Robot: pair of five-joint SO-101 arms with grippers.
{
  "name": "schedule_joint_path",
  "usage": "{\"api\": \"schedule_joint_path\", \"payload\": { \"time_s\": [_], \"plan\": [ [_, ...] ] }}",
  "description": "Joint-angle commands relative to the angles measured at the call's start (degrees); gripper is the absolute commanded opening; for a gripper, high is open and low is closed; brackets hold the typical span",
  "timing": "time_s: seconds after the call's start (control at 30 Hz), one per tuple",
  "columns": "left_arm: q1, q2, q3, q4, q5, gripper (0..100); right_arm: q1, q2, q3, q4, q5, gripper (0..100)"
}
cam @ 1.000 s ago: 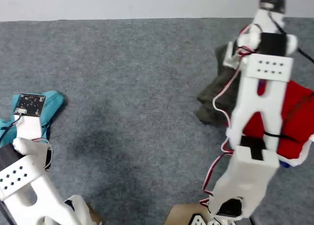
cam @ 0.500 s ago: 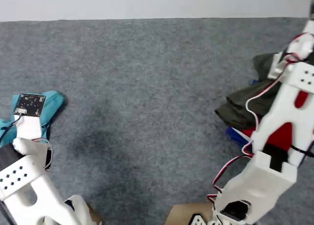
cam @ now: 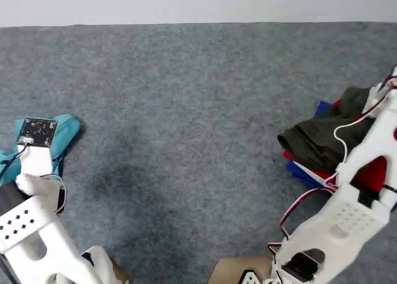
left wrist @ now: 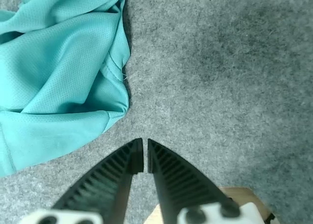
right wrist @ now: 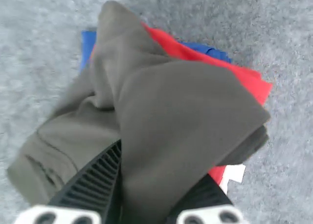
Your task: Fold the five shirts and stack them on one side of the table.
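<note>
Olive-grey cloth sits between the right jaws, which are clenched on a fold of the olive shirt [right wrist: 161, 111]. The fabric bunches up over both black fingers. The shirt is loosely doubled over rather than flat, and it lies on top of a red shirt [right wrist: 244, 79] whose edge shows along one side. Under that, a blue shirt [right wrist: 88, 40] pokes out at a corner, and a small white edge [right wrist: 234, 175] shows beside the red. In the high view this pile lies at the right side of the grey felt tabletop [cam: 186, 98], with the right arm [cam: 347, 222] leaning over it.

The left jaws are pressed together with nothing between them — only a thin slit separates the tips. They hang over bare felt just beside the hem of a teal shirt [left wrist: 54, 72] and do not touch it. That shirt lies crumpled and unfolded at the left edge of the tabletop, well apart from the pile. In the high view it is partly under the left arm [cam: 31, 216].
</note>
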Motion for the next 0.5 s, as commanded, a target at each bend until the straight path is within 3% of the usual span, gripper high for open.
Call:
{"api": "schedule_joint_path", "payload": {
  "time_s": [0.0, 0.13, 0.3, 0.37, 0.47],
  "plan": [
    [0.44, -1.05, -0.22, -0.44, -0.18, 2, 1.98, 0.92, -0.62, -3.21, 1.67, 0.8],
    [0.44, -0.88, -0.22, -0.44, -0.18, 2, 3.65, 2.24, -0.62, -5.76, 2.55, 0.8],
    [0.44, -0.88, -0.22, -0.44, -0.18, 2, 5.41, 2.33, -0.62, -8.13, 12.04, 2.0],
    [0.44, -0.88, -0.22, -0.44, -0.18, 2, 5.76, 1.98, -0.62, -6.9, 12.22, 8.5],
    [0.44, -0.88, -0.22, -0.44, -0.18, 2, 6.02, 1.63, -2.29, -2.77, 9.85, 25.8]
  ]
}}
